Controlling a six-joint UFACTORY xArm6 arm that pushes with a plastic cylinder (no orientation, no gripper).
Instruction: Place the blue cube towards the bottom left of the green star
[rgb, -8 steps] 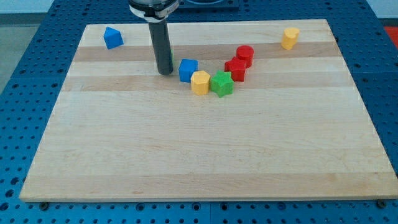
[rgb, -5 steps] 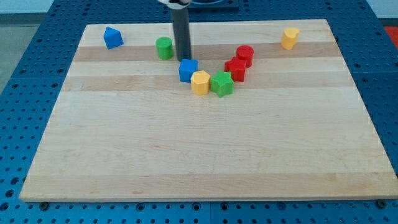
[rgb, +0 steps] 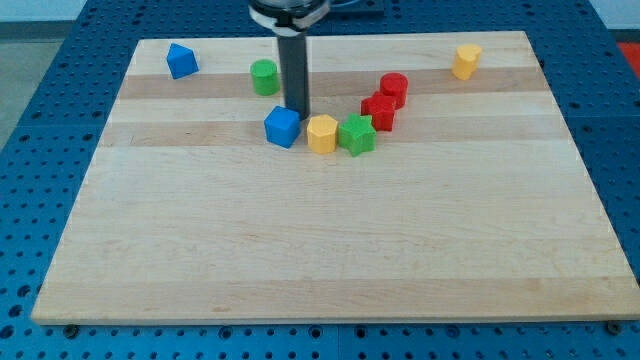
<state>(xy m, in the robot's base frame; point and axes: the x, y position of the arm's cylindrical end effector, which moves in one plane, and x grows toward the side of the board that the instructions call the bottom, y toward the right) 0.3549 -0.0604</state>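
While my tip (rgb: 298, 113) stands on the tabletop (rgb: 320, 250), a bare rod holding nothing | blue cube (rgb: 282, 127) touching it at 7 o'clock | yellow block (rgb: 322, 133) just at the cube's 3 o'clock | green star (rgb: 356, 135) beyond, touching the yellow block | green cylinder (rgb: 264, 77) at the tip's 10 o'clock.

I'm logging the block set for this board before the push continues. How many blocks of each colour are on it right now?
Blue: 2, the blue cube and a blue block.
Green: 2, the green star and a green cylinder.
Yellow: 2, a yellow block and a yellow block.
Red: 2, a red block and a red cylinder.
Total: 8.
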